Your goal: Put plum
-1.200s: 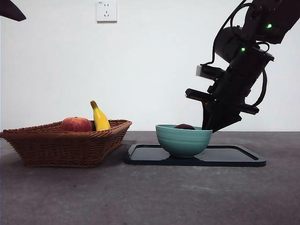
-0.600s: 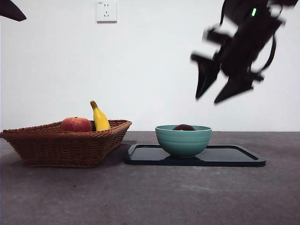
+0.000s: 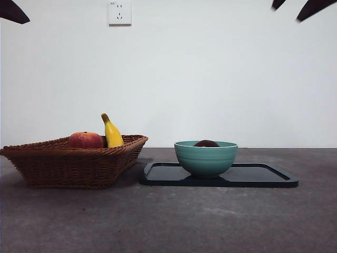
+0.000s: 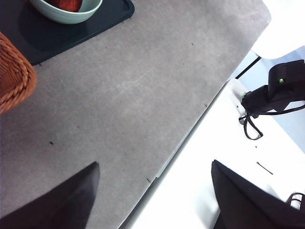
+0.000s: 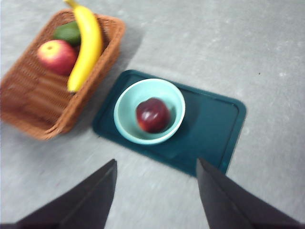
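The dark maroon plum point(image 3: 206, 143) lies inside the teal bowl point(image 3: 206, 158); only its top shows over the rim in the front view. The right wrist view shows the plum point(image 5: 153, 115) in the bowl point(image 5: 126, 102) from above, and the left wrist view shows a sliver of it point(image 4: 66, 4). My right gripper point(image 3: 294, 8) is open and empty, high at the top right corner, well above the bowl; its jaws stand apart in the right wrist view point(image 5: 156, 195). My left gripper point(image 4: 152, 195) is open and empty, off to the side near the table's edge.
The bowl stands on a dark tray point(image 3: 263, 176). A wicker basket point(image 3: 73, 163) at the left holds a red apple point(image 3: 85, 139), a yellow banana point(image 3: 111, 132) and a green fruit point(image 5: 68, 32). A black tip point(image 3: 13, 11) shows at the top left corner.
My right gripper has risen from beside the bowl up to the top right corner, open and empty. The plum stays in the bowl.
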